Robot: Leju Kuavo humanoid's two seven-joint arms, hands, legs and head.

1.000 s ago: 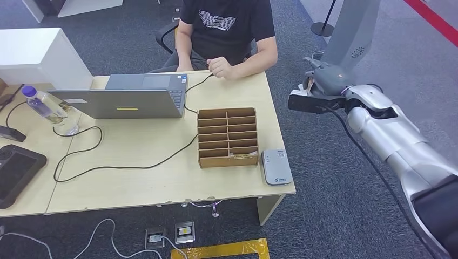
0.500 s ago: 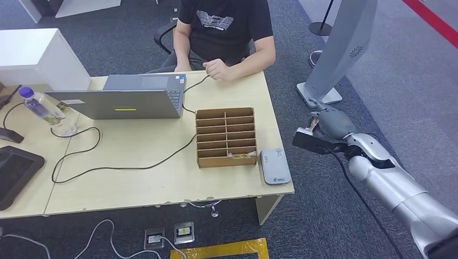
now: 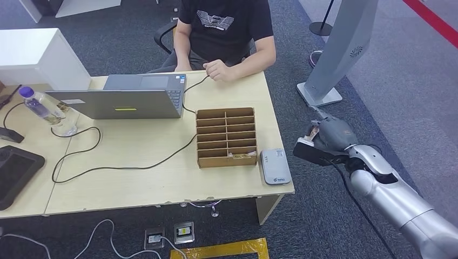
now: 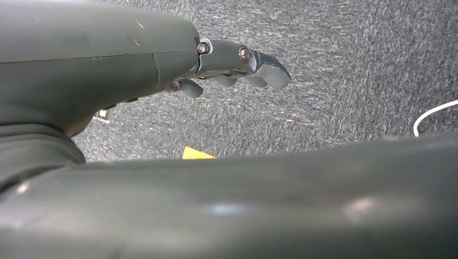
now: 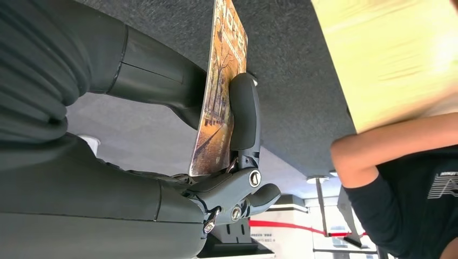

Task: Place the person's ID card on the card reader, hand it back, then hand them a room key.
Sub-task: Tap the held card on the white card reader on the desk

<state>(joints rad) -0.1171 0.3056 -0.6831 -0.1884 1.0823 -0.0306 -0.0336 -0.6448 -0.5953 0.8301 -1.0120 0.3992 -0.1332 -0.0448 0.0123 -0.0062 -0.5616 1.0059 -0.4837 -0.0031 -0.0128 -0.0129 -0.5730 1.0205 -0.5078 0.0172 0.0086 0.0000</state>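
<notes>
A pale wooden desk (image 3: 162, 178) stands on dark grey carpet, with a grey rectangular card reader (image 3: 275, 167) at its near right corner just beside a brown cardboard slotted box (image 3: 226, 137). Off that corner, beside the reader, the right hand (image 3: 324, 141) pinches an autumn-printed card (image 5: 219, 91) between thumb and fingers; the left hand (image 4: 237, 65), fingers loosely apart, holds nothing. The edge-on pinch looks thin, so the card could slip or land askew on the reader.

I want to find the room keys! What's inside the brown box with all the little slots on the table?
The cardboard box has mostly empty-looking slots. One front slot holds something small, maybe a card. The slot walls hide the bottoms, so more could be tucked inside.
</notes>
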